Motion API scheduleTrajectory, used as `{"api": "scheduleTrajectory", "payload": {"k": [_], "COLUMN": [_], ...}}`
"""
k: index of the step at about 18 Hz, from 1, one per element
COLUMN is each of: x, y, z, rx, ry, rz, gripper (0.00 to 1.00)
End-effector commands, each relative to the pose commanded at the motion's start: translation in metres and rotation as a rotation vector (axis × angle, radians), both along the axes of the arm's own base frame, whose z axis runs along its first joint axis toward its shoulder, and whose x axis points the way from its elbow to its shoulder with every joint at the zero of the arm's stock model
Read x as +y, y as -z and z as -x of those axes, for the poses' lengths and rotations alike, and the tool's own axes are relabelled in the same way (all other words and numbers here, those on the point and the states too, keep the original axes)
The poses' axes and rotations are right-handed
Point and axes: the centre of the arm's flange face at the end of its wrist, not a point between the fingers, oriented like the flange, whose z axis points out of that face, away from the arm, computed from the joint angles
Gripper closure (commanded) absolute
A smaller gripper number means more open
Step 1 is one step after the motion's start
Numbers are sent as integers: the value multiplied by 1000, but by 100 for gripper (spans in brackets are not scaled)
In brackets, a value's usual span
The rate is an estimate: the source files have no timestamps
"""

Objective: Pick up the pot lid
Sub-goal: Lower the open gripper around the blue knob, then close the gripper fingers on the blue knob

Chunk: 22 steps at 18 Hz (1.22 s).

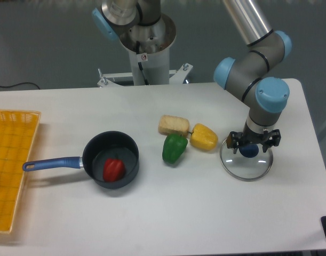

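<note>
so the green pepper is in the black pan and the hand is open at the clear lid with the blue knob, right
Not quite: the green pepper is outside the black pan, on the table, as the fixed camera view shows. The hand is open at the clear lid with the blue knob, as you say.

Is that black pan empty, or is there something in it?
Not empty: the black pan has a red pepper lying inside.
</note>
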Motion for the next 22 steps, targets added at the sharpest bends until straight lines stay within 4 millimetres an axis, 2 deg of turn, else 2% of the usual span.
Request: {"api": "scheduleTrajectory", "payload": {"k": [5, 17, 22], "x": [-2, -3, -3], "y": [4, 2, 2], "z": [0, 1, 1], "rx": [-7, -2, -3], "ry": [-5, -9, -20], "rz": [2, -1, -2], "gripper": [10, 15, 22]}}
